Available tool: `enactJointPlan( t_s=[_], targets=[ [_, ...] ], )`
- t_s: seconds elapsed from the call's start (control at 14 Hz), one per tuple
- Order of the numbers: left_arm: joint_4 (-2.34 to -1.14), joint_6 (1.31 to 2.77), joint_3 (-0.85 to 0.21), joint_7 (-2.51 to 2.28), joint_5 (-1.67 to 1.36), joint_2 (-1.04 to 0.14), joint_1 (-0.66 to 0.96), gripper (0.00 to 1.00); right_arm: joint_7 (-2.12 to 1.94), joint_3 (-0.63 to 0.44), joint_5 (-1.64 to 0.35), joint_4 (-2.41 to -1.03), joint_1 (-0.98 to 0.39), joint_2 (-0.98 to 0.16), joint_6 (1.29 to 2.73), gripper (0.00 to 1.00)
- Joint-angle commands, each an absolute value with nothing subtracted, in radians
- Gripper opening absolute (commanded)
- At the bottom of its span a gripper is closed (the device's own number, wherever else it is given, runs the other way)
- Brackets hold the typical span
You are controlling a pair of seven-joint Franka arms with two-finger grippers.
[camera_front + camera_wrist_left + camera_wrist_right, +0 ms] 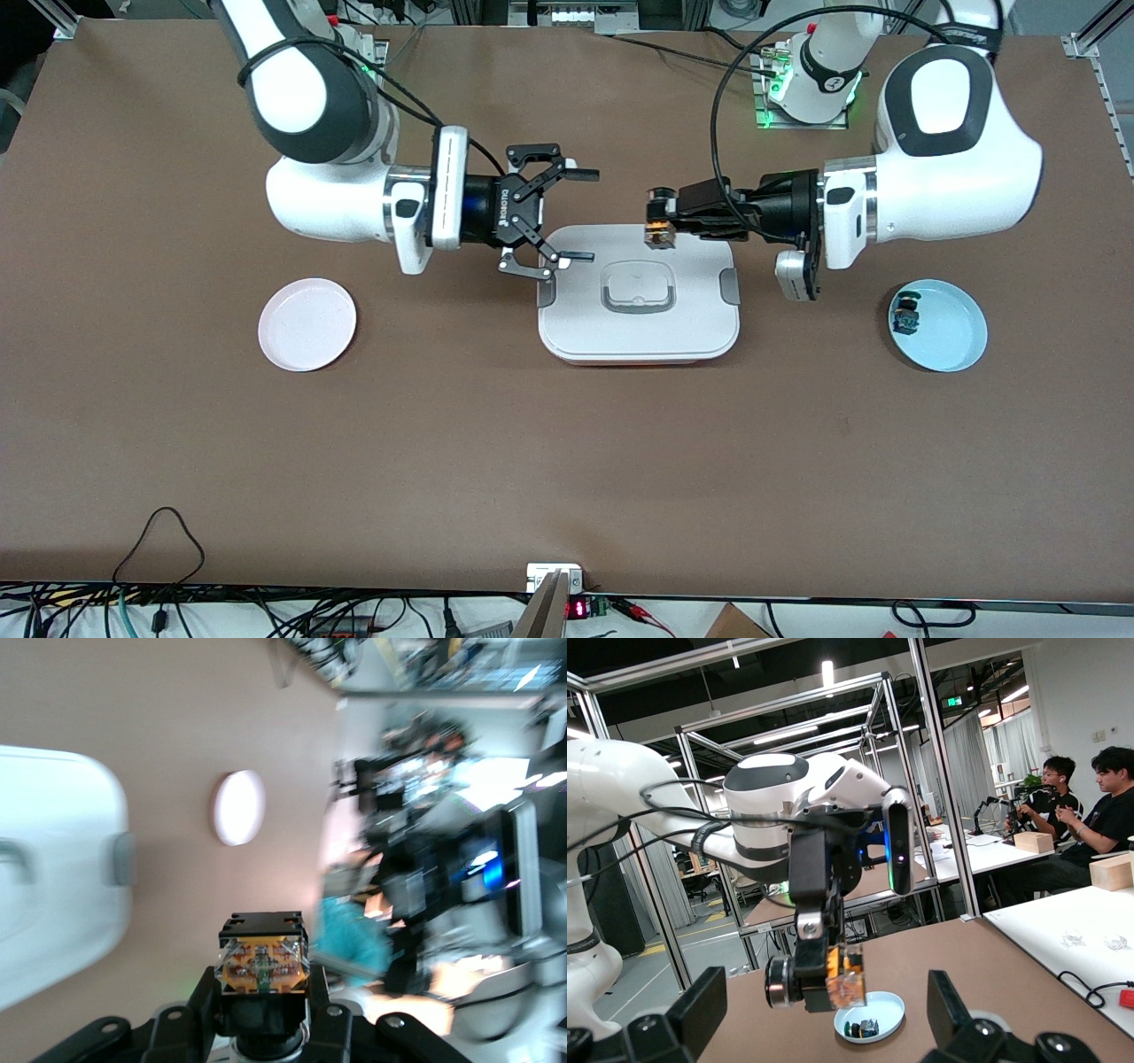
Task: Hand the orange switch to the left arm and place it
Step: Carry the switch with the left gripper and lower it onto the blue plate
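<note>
left gripper (656,215) holding orange switch (658,231), over box (638,332)

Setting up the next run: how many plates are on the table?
2. The pink plate lies toward the right arm's end of the table; the blue plate, holding a small switch, lies toward the left arm's end. The box sits between them. None seems hidden.

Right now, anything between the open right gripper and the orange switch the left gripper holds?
Nothing visible. The left gripper holds the small orange-capped switch over the white lidded box; the right gripper hangs open over the box's other edge, only air between them.
</note>
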State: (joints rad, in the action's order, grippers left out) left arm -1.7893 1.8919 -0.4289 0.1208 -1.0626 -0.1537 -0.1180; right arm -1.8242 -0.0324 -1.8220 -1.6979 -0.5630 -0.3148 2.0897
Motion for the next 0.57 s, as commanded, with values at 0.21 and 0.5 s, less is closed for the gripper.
enactJointPlan(
  t_s=[0.21,0.5],
  targets=[
    [-1.764,1.738,-0.428,0.368,-0.685,-0.181,-0.204,0.16,-1.822,-0.215,-1.721,-1.781,-0.528,-0.287,1.846,1.0],
    [-1.764,1.707,-0.428,0.538,-0.4,-0.202,-0.244,0.16,-1.639,-0.296,-1.527,-1.793,-0.494,-0.287,1.723,1.0]
  ],
)
